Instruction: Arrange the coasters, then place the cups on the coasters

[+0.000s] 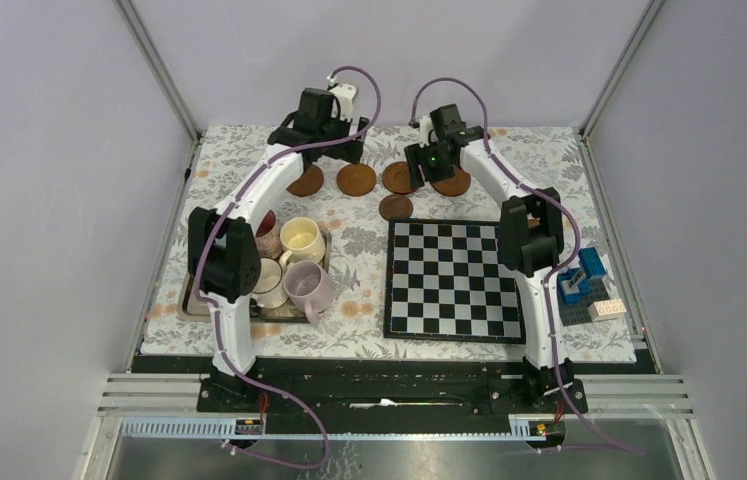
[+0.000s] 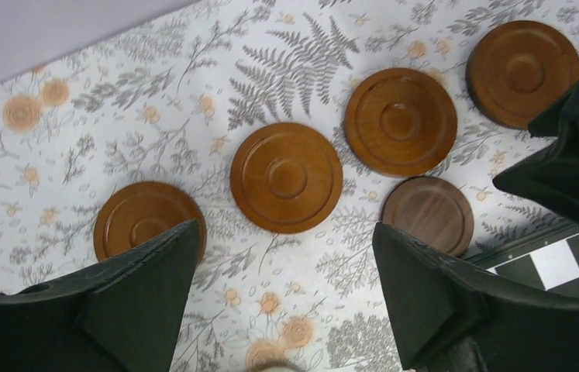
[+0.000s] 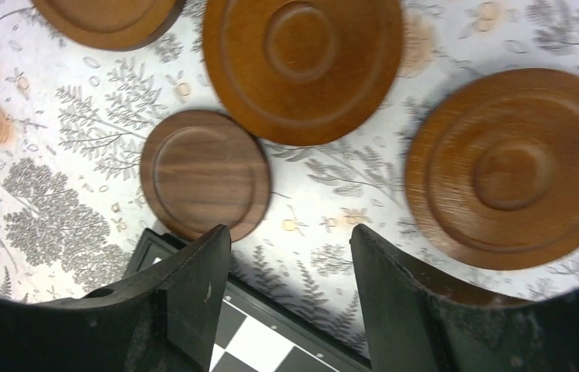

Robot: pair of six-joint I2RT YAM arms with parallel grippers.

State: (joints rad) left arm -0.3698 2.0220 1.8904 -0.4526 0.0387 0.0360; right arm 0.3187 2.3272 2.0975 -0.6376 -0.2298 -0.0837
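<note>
Both pincers released, nothing between the fingers. Left gripper point(image 2: 286, 256) and right gripper point(image 3: 290, 236) hang over the coasters point(image 1: 356, 179) near the table's point(image 1: 349, 330) far edge. Four coasters sit in a row there, apart from each other. A darker small coaster point(image 1: 396, 207) lies just nearer, beside the chessboard's point(image 1: 454, 280) far-left corner. Cups point(image 1: 301, 236) sit in the tray point(image 1: 189, 300) by the left edge, none on a coaster.

We see five brown coasters point(image 1: 356, 179) lying flat: four ridged ones in a loose row ahead of the left gripper point(image 2: 284, 248), and a small dark coaster point(image 3: 205, 172) just ahead of the right gripper point(image 3: 290, 236). Well behind the left gripper the cups point(image 1: 301, 236) stand bunched together: cream-yellow, lilac, white and pink patterned.
</note>
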